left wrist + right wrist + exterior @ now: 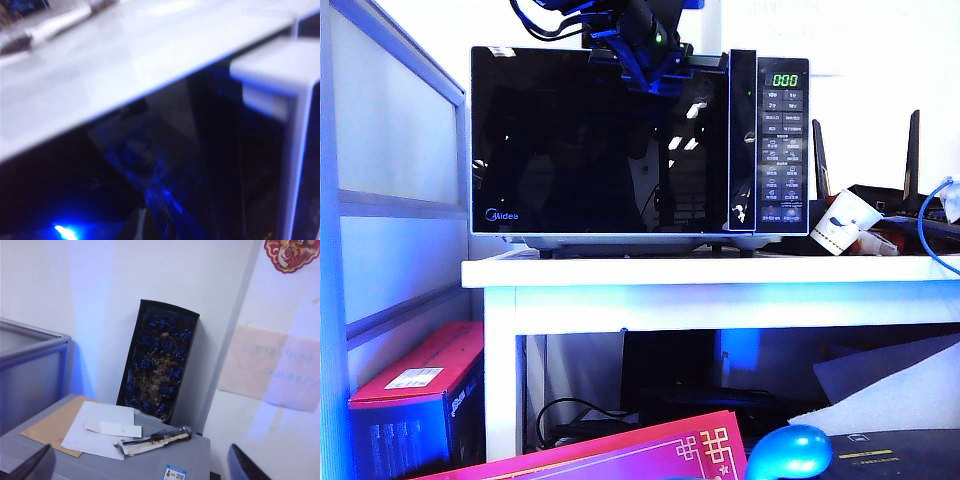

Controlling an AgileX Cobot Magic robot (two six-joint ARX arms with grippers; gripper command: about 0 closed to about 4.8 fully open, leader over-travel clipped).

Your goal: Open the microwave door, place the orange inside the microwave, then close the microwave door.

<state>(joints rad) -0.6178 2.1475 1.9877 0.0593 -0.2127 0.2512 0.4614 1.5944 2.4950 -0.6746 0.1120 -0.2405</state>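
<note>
At top of the microwave point(640, 140), the left gripper point(655, 70), jaws closed & empty, hovered over the microwave door point(600, 140), which was shut. Right gripper point(140, 467) spread wide, holding nothing, aimed elsewhere. Orange not visible. Step: opening; next prob. needs hooking the handle strip point(742, 140).

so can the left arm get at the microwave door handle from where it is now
Probably yes. An arm, seemingly the left, hangs in front of the top of the microwave door, close to the handle strip, and nothing stands between them. The left gripper itself is visible and shut, so it could push or hook, not grasp.
</note>
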